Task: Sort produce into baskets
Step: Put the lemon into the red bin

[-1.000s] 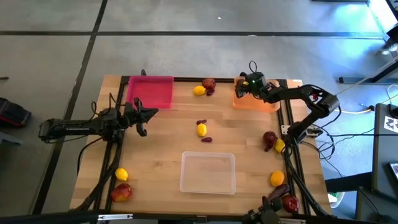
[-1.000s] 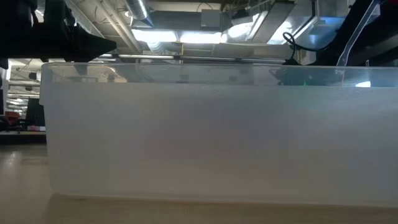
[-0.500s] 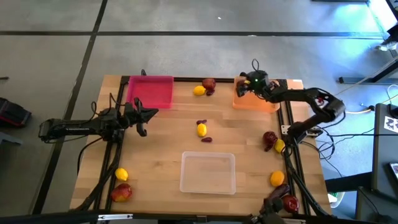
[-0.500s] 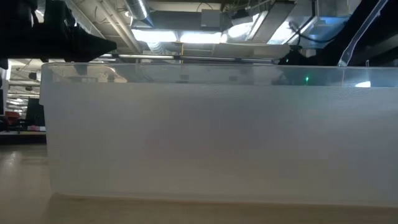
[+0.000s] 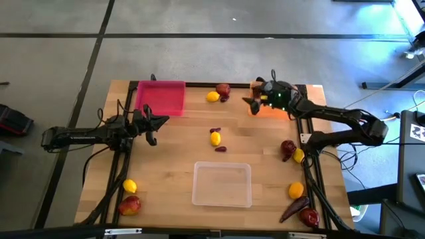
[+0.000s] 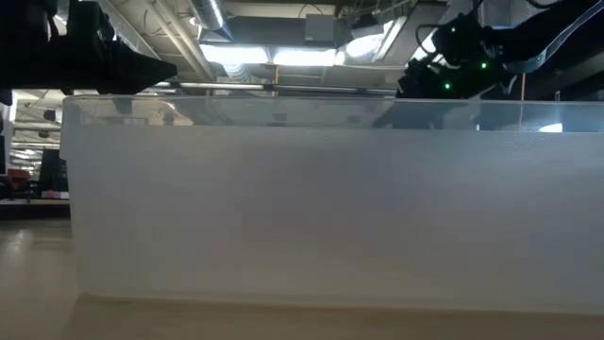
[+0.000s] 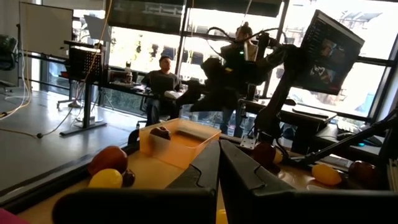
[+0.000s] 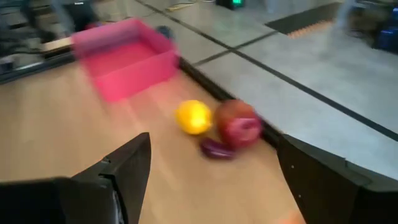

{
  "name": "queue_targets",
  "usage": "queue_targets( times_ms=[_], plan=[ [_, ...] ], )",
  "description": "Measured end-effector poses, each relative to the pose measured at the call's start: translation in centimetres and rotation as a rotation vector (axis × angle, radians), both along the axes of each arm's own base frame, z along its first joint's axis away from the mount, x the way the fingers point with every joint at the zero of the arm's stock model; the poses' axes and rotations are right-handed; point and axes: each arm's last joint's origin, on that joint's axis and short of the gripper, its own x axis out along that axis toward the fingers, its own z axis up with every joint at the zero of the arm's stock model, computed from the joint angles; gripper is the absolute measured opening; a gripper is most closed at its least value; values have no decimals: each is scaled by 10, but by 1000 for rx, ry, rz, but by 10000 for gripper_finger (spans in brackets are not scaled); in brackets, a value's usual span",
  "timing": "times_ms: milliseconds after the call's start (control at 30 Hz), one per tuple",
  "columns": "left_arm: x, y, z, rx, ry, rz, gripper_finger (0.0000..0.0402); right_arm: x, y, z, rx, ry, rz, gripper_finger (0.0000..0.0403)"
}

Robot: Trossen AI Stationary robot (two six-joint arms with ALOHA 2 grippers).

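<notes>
Produce (image 5: 220, 91) at far edge: 3 small, rigid pieces, likely light and prone to rolling; grip across the middle. Right gripper (image 5: 255, 101) wide open, empty; left gripper (image 5: 157, 123) shut, empty.

- This is looking like a robotics lab or workshop in an open industrial hall.
- A bare grey concrete floor (image 5: 199, 60), crossed by dark seams, is stretching out around the wooden table (image 5: 179, 159).
- Exposed ducts and strip lights (image 6: 274, 57) are hanging overhead.
- Beyond the left tool (image 7: 217, 168), a person (image 7: 163, 78) is sitting at a desk before tall bright windows (image 7: 143, 50).
- A large monitor (image 7: 333, 53) is glowing on a stand nearby.
- Cables (image 5: 392, 116) are trailing off the table's edge.
</notes>
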Motion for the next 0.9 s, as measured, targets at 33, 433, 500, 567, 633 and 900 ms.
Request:
queue_targets(
  times_ms=[33,433,500,567,633,900],
  plan=[
    [0,0,0,0,0,0,5,3,4,0,-1,-1,19,309],
    [0,0,0,-4,-3,-1,5,16,25,1,-27,-9,72,309],
    [0,0,0,-5,-3,-1,5,17,26,1,-3,-22,111,309],
    [0,0,0,-5,-4,-1,5,18,29,2,32,-47,181,309],
    [0,0,0,-5,-4,-1,5,22,35,1,62,-62,247,309],
    [0,0,0,-2,-4,-1,5,37,61,-8,85,-28,379,309]
  ],
)
